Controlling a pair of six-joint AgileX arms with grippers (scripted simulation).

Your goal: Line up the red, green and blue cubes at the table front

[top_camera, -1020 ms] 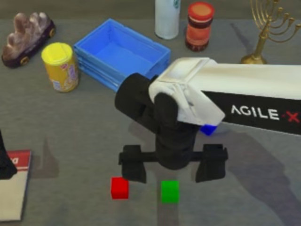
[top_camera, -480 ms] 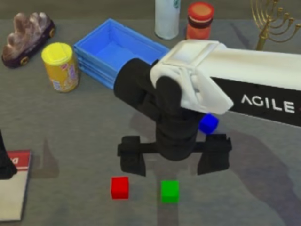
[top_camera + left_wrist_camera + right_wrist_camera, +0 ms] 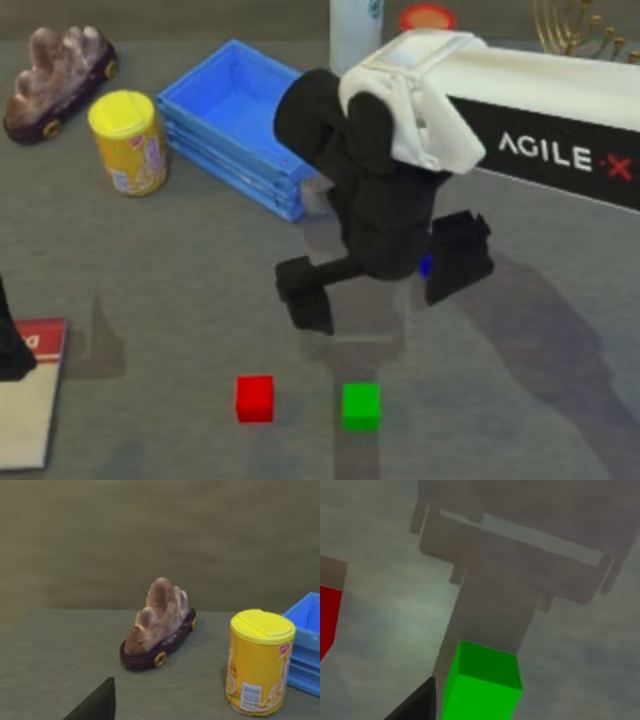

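The red cube (image 3: 254, 397) and the green cube (image 3: 361, 406) sit side by side near the table's (image 3: 150, 270) front edge, a small gap between them. Only a sliver of the blue cube (image 3: 426, 266) shows, behind my right gripper (image 3: 382, 282). That gripper hangs open and turned above the table, farther back than the green cube, with nothing between its fingers. The right wrist view looks down on the green cube (image 3: 482, 687) and an edge of the red cube (image 3: 329, 620). My left gripper (image 3: 8, 345) stays parked at the table's left edge.
A blue slatted crate (image 3: 240, 110), a yellow can (image 3: 128, 142) and a bread-shaped toy car (image 3: 58, 80) stand at the back left. A white bottle (image 3: 352, 25), a red-lidded jar (image 3: 428, 17) and a brass candelabrum (image 3: 585, 25) line the back. A book (image 3: 30, 400) lies front left.
My right gripper has drawn back from above the green cube, rising and turning, and now covers most of the blue cube. The red and green cubes have not moved.
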